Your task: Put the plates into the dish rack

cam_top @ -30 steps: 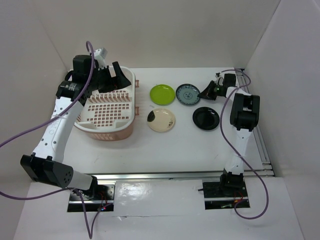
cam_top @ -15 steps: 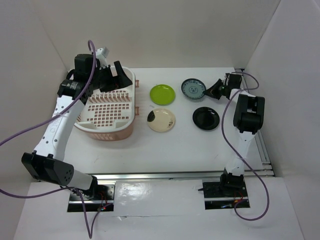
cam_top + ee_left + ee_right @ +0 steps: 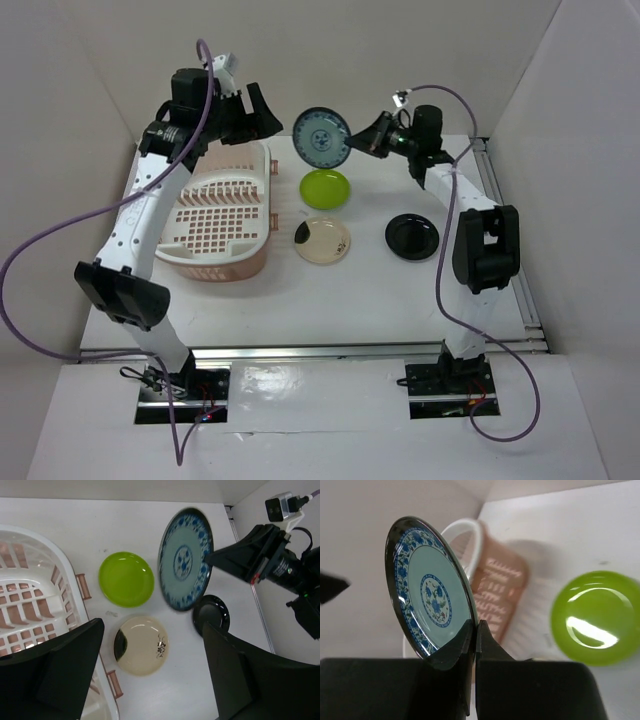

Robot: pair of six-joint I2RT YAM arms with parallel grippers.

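Near the far edge of the counter, about midway along it, the right claw holds the blue plate in the air. The claw's fingers are pinched shut on the plate's rim, one on each face, as the right wrist view shows plainly. The plate stands almost on edge, clear of the counter, with its patterned face turned toward the left arm.

The left claw hangs above the far end of the rack, toward the far-left corner. It is spread wide and grips nothing — in its own wrist view the two dark fingers stand well apart at the bottom of the picture. The raised blue plate is near this claw but apart from it.

The rack sits along the left edge of the counter, its white grid facing up. The other three plates lie flat on the counter outside it:
- The green plate is just right of the rack's far end and below the raised plate.
- The cream plate is nearer, just beside the green one.
- The black plate lies toward the right edge, apart from both.
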